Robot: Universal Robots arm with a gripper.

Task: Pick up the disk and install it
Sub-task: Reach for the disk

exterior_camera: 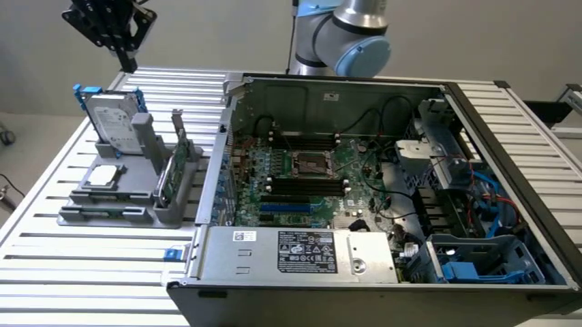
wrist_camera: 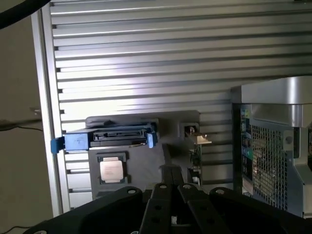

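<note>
While the flat, blue-framed disk [exterior_camera: 116, 122] stands upright, the black end effector [exterior_camera: 127, 63] hangs closed, empty.

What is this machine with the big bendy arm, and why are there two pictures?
It is a robot arm with a black gripper, which works as its hand. One picture comes from a camera standing off to the side. The other comes from a camera on the arm's wrist, looking down past the gripper. On the ribbed metal table sits an open computer with its insides showing. Beside it a grey stand holds three parts: a disk with blue edges standing on end, a small square chip and a green card. The gripper hangs shut in the air above the stand, holding nothing. The disk has not been picked up yet.
</note>
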